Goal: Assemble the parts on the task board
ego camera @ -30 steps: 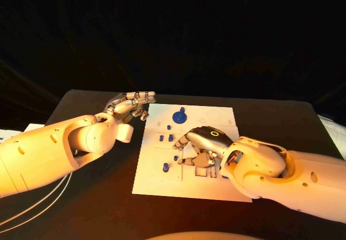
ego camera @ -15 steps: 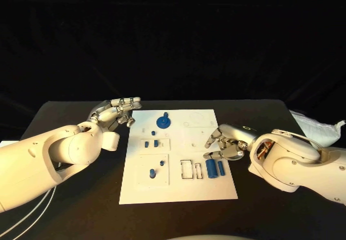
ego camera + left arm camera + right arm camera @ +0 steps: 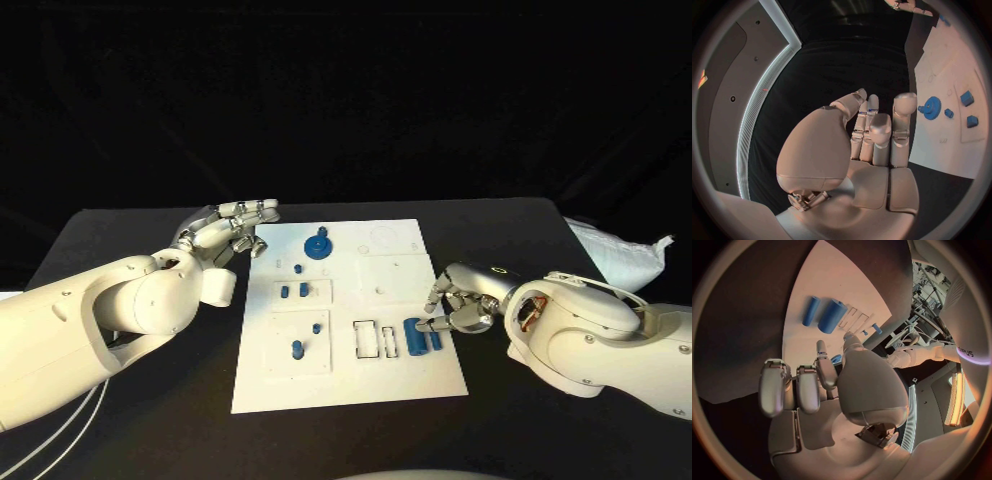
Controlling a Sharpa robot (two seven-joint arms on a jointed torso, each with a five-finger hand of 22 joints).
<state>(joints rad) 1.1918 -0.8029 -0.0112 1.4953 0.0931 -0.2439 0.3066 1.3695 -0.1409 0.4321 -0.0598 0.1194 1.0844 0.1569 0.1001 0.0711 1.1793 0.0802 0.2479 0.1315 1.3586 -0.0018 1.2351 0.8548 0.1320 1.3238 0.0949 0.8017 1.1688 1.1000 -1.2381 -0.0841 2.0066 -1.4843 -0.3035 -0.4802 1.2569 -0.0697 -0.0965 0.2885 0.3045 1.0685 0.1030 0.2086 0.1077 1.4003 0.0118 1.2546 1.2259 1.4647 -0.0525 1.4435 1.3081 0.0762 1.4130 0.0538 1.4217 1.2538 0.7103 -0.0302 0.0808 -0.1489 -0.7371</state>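
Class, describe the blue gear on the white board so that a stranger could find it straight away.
Start at the white board in the middle of the black table. Look to its far edge, near the left hand. The blue gear there is round and toothed, while the other blue pieces are small pegs and bars.

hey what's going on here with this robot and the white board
A two-armed robot is working on a white task board on a black table, fitting small blue parts into it. Its right hand is at the board's right edge beside two blue cylinders lying near some rectangular slots; whether it touches them is hard to tell. Its left hand hovers with fingers partly curled, holding nothing, by the board's far left corner. A blue gear and several small blue pegs already sit on the board.
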